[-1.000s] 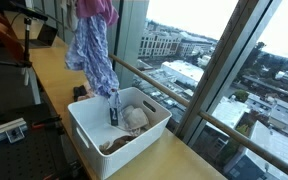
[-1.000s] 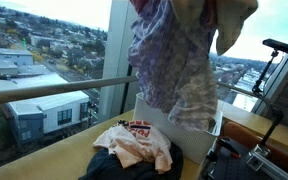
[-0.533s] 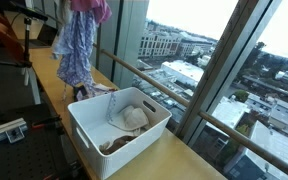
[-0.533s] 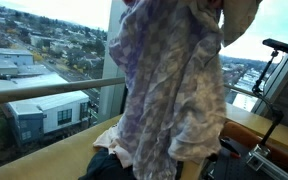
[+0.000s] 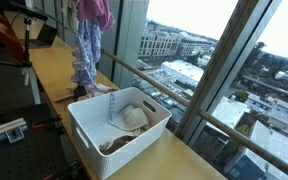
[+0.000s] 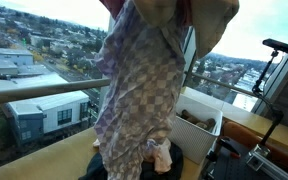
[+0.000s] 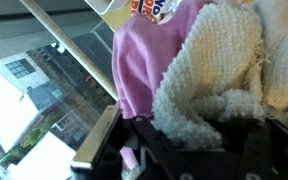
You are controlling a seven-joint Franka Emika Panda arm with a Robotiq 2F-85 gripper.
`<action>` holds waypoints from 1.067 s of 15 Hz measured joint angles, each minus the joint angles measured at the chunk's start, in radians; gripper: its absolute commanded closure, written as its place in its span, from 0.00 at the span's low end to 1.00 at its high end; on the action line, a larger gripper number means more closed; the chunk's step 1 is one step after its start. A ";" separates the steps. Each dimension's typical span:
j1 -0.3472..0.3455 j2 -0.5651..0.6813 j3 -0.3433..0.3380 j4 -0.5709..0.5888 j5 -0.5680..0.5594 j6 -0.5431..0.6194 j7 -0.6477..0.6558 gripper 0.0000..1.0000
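Cloth: checked cloth [image 5: 85,48] hangs limp over the counter [image 5: 49,70], just beside the white basket [image 5: 94,140].
Handling: likely light, floppy and prone to slipping; best pinched at a bunched fold.
Gripper: gripper [image 7: 180,148] clamps the cloth's top, jaws buried in fabric.

Thin, matt checked cloth [image 6: 139,95]; smooth white plastic basket [image 5: 92,135]; nubbly cream knit [image 7: 219,70], probably wool; matt wooden counter [image 5: 52,72].

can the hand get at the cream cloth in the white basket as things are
Probably not yet. The hand is shut on a bundle of clothes hanging beside the white basket, so it is full. The basket is open-topped and the cream cloth lies uncovered.
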 measured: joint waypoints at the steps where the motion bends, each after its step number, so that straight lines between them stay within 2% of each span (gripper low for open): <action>1: 0.015 0.013 0.000 0.013 0.000 -0.010 0.001 1.00; 7: 0.196 0.094 0.017 0.097 -0.040 -0.080 0.054 1.00; 9: 0.233 0.128 0.016 0.123 -0.058 -0.096 0.063 1.00; 13: 0.239 0.188 -0.032 0.187 -0.064 -0.108 0.055 1.00; 16: 0.190 0.203 -0.083 0.223 -0.060 -0.110 0.021 1.00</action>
